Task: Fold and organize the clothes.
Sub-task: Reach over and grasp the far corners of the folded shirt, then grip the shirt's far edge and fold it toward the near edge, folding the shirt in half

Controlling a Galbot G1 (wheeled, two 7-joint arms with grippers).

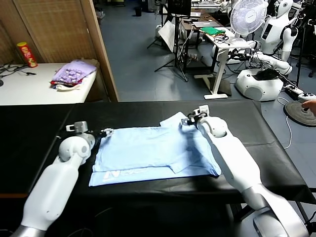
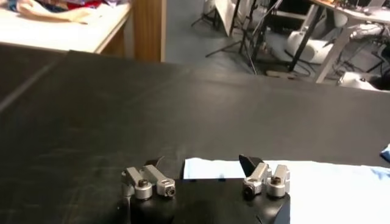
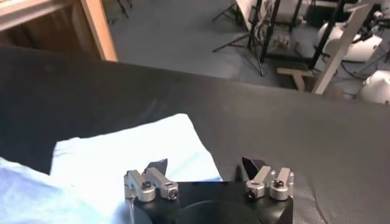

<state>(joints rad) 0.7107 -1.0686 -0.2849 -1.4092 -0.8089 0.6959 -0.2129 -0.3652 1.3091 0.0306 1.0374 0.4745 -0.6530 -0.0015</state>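
- the pale blue t-shirt [image 1: 153, 155] lies spread flat on the black worktop [image 1: 34, 133], white lettering at its near left corner, one sleeve sticking out at the far right.
- left tool [image 2: 204, 165] sits low at the shirt's far left corner — fingers parted, the edge of the cloth between them, nothing clamped.
- right tool [image 3: 206, 165] is over the far right sleeve — fingers apart, blue fabric beneath them, no grip visible.
- a lavender cloth pile [image 1: 74, 73] rests on the white side table.
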